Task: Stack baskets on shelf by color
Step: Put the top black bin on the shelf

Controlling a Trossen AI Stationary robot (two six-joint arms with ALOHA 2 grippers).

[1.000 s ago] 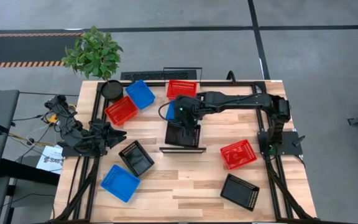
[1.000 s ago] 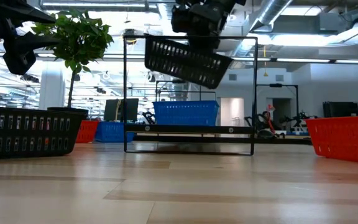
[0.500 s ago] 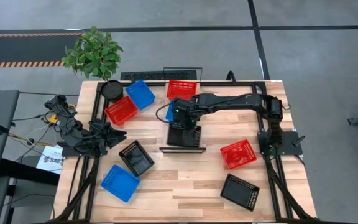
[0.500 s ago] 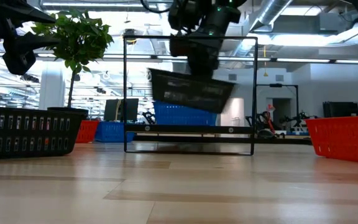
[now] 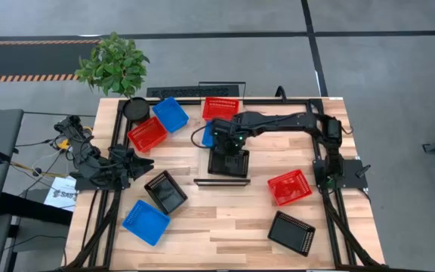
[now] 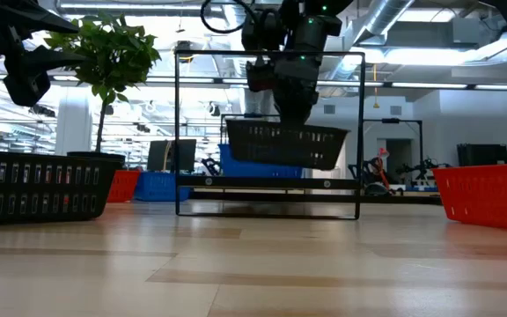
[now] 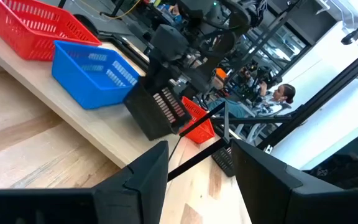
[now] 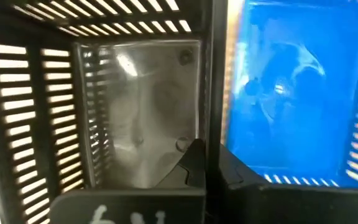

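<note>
My right gripper (image 5: 229, 142) (image 6: 293, 119) is shut on a black basket (image 5: 229, 162) (image 6: 284, 145), which hangs just above the shelf (image 6: 236, 182) (image 5: 221, 181), inside its thin black frame. A blue basket (image 6: 258, 158) (image 8: 291, 93) stands on the shelf right behind it. At the table's left my left gripper (image 5: 131, 165) (image 7: 197, 186) waits open, pointing level, nothing between its fingers. My right gripper pinches the black basket's far wall (image 8: 213, 118) at its rim, one finger (image 8: 194, 158) inside the basket and one outside. The fingers come steeply from above, pointing down. The basket hangs below them almost level, open side up, clear of the shelf plank.
Loose baskets lie around the table: red (image 5: 147, 134), blue (image 5: 171, 113) and red (image 5: 221, 108) at the back, black (image 5: 165, 191) and blue (image 5: 146, 221) at the front left, red (image 5: 289, 187) and black (image 5: 291, 233) at the front right. A plant pot (image 5: 135, 108) stands at the back left.
My right gripper has gone down with the black basket and tipped more steeply downward. The basket, tilted and high in the frame before, now hangs nearly level, low over the shelf plank in front of the blue basket.
</note>
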